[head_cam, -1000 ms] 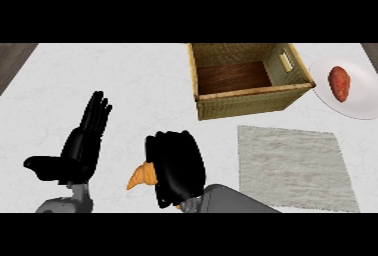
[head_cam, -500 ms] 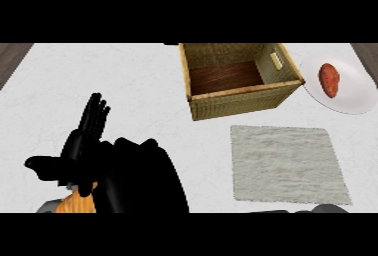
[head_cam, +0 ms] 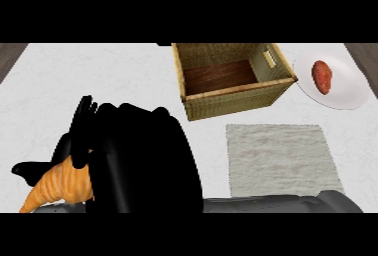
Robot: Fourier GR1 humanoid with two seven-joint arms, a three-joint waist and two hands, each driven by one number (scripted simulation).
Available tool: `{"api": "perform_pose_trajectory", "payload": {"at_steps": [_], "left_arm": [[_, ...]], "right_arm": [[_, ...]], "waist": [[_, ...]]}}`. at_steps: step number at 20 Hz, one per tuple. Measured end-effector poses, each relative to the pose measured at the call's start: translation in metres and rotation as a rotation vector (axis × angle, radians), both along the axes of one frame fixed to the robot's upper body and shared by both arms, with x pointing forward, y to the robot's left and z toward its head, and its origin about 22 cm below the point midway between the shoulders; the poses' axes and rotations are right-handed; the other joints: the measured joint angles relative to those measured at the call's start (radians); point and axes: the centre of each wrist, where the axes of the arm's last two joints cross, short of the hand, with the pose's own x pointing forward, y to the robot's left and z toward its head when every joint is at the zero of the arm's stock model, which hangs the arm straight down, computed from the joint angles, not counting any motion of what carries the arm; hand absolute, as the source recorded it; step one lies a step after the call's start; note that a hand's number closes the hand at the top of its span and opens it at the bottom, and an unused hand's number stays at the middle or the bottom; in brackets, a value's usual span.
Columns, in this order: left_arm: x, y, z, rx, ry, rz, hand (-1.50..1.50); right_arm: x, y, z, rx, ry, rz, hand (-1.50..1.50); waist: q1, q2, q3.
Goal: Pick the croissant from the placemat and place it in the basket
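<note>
Roughly by size, largest first:

- One white counter [head_cam: 111, 70], spreading under everything else.
- One right hand [head_cam: 148, 160], a large black mass low and left of centre, on a grey forearm [head_cam: 295, 204] that comes in along the lower edge from the right. Curls round the wide end of the croissant and hides that end.
- One woven basket [head_cam: 236, 102], upright near the top centre, with a dark wooden floor showing inside and a slot handle in its far right wall. Sits well apart from the right hand.
- One pale placemat [head_cam: 280, 160], lying flat just below the basket at the right, with its lower edge partly covered by the forearm.
- One white plate [head_cam: 347, 97], at the right edge, just beside the basket.
- One left hand [head_cam: 83, 120], mostly hidden behind the right hand. Shows straight fingers pointing up and a thumb out to the left: relaxed, holding nothing.
- One croissant [head_cam: 55, 187], orange and ridged, at the lower left, with its pointed tip sticking down and out of the right hand's grasp. Well away from the placemat and outside the basket.
- One reddish-brown piece of food [head_cam: 322, 76], lying on the plate.
</note>
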Motion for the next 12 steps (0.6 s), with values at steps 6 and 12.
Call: {"api": "perform_pose_trajectory", "payload": {"at_steps": [6, 12], "left_arm": [[-0.004, -0.001, 0.002, 0.005, 0.0, 0.007, 0.0], [-0.005, 0.0, 0.006, 0.001, -0.002, 0.004, 0.0]], "right_arm": [[0.026, -0.014, 0.014, -0.076, -0.022, -0.113, 1.5], [0.046, -0.038, 0.018, -0.075, -0.011, -0.182, 1.5]], "waist": [[-0.008, 0.002, 0.0], [-0.006, 0.005, 0.001]]}}
